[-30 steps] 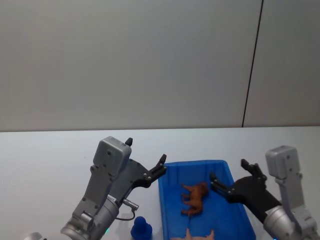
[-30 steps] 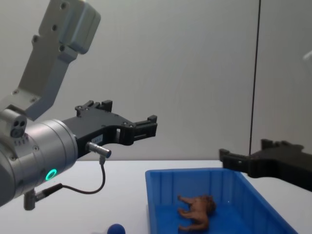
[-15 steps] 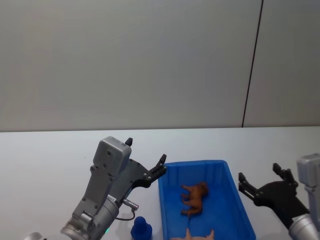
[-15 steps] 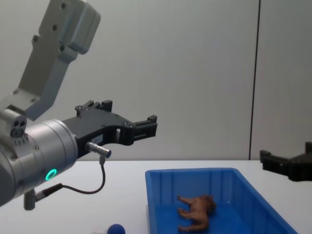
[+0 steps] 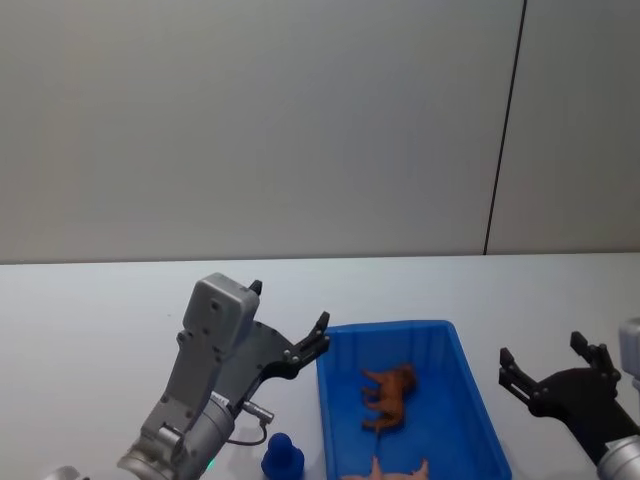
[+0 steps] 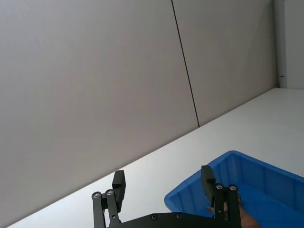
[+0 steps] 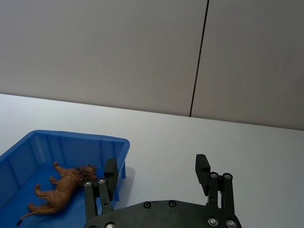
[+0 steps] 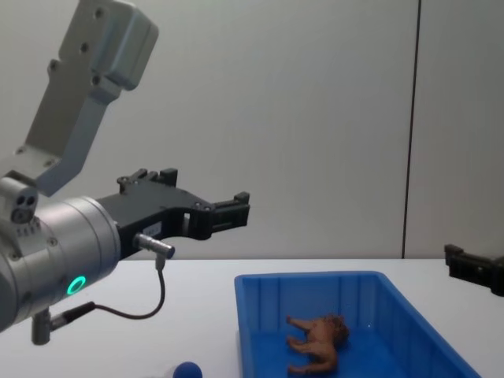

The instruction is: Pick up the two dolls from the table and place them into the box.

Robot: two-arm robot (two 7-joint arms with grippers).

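Grey wall, white table (image 5: 100,310). Blue box (image 5: 390,327): brown doll (image 5: 390,395) lies inside, delivered. Blue doll (image 5: 283,458): on table just left of box, awaiting pickup. Left pincer (image 5: 290,305): wide, empty, raised near it, likely its collector. Right pincer (image 5: 542,350): wide, empty, clear of box's right side.

Ahead of me: plain grey wall (image 5: 250,130), thin dark vertical seam (image 5: 505,125) down it, pale pink shape (image 5: 400,471) low down.

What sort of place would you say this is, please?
Probably a robotics lab or test room: a white table, a panelled wall, and a bin holding a brown doll, with the left gripper and right gripper open either side.
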